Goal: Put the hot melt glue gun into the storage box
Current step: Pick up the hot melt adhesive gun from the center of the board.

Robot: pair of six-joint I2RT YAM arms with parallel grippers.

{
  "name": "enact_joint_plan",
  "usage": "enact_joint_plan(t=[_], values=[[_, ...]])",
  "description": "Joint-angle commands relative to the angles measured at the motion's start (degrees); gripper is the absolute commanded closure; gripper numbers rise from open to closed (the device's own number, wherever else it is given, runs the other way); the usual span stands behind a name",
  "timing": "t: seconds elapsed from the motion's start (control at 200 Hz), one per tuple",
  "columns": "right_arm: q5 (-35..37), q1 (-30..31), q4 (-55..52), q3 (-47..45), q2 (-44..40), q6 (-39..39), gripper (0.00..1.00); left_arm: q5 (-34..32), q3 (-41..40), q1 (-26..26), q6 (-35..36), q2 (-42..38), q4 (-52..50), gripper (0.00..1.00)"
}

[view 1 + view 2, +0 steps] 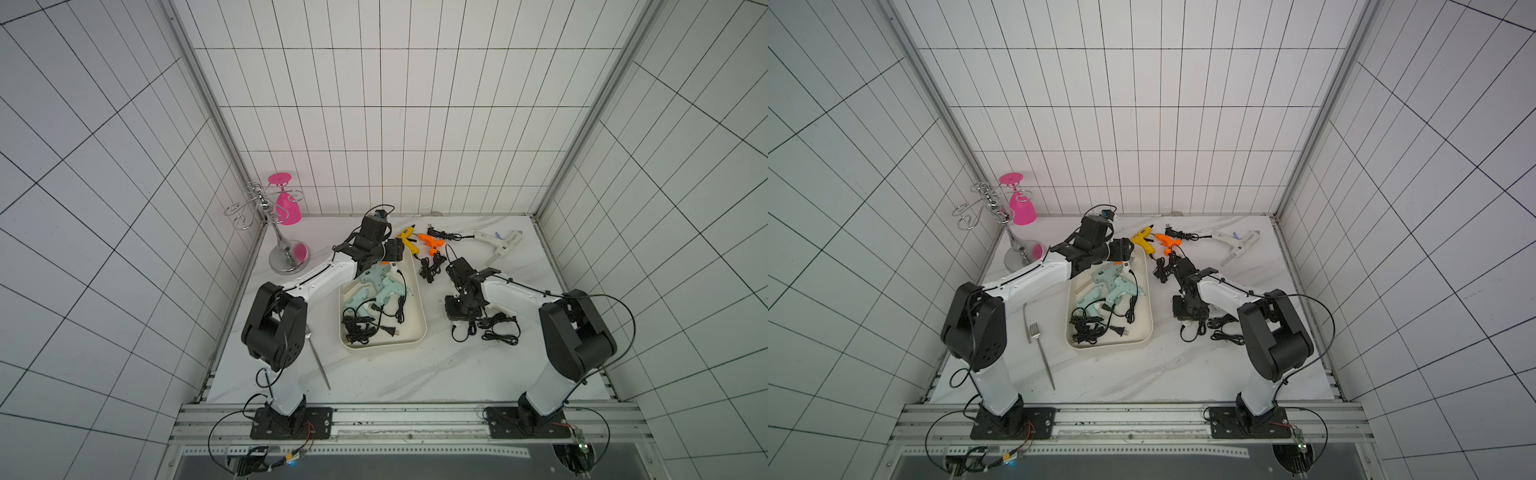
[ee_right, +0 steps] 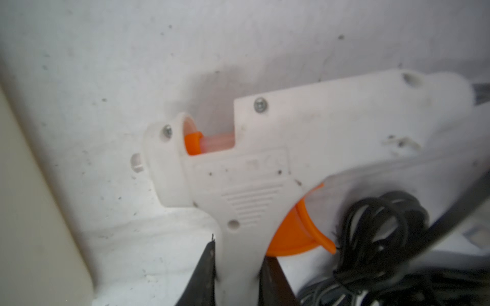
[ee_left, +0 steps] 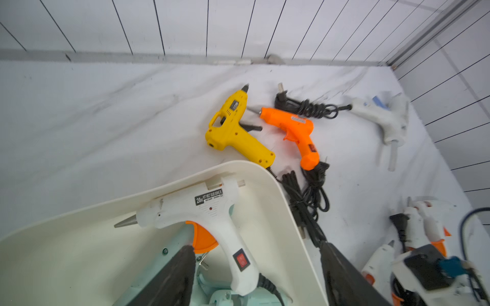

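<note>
Right jaws clench the handle of a white glue gun [image 2: 265,172] lying on the bench [image 1: 415,374] beside the storage box [image 1: 423,322], left jaws hang released over that box, and the coiled cord [image 2: 384,227] beside the gun could snag on lifting.

The right gripper [image 2: 238,273] shows only the tips of its fingers [image 2: 204,278] in the right wrist view; in both top views its own wrist covers them. The white glue gun [image 2: 265,169] there is soft-focused, its nozzle and handle base cut off, and the storage box [image 2: 23,212] is a blurred strip. In the left wrist view the box is cropped on two sides, teal glue guns [image 3: 225,299] lie mostly buried, and the far white gun [image 3: 384,116] is smeared.
</note>
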Motion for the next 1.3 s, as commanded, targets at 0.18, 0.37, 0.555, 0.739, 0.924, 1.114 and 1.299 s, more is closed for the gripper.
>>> enact_joint_plan(t=[0.18, 0.37, 0.555, 0.739, 0.924, 1.114, 1.299], values=[[-9.72, -0.63, 0.19, 1.29, -10.43, -3.12, 0.98, 9.23, -5.42, -0.15, 0.30, -10.25, 0.80, 0.23], [-23.61, -6.68, 0.43, 5.49, -17.47, -2.27, 0.97, 15.82, -14.74, -0.06, 6.67, -17.81, 9.98, 0.22], [-37.68, -8.40, -4.37, 12.59, -18.72, -3.20, 0.96, 23.94, -19.99, -0.68, 13.25, -19.86, 15.15, 0.22], [-50.14, -8.54, -2.67, 13.82, -20.42, 0.76, 0.96, 25.30, -22.75, -5.23, 23.18, -18.35, 17.48, 0.22], [-56.69, -8.43, 3.96, 9.97, -23.54, 7.03, 0.96, 22.66, -24.30, -8.47, 27.12, -16.57, 21.72, 0.23], [-62.78, -6.96, 13.21, 5.96, -25.29, 14.52, 0.96, 17.52, -26.93, -11.95, 28.25, -16.82, 31.58, 0.23], [-66.01, -6.33, 15.53, 5.53, -24.86, 17.28, 0.96, 15.78, -29.31, -13.31, 28.25, -19.11, 40.70, 0.24]])
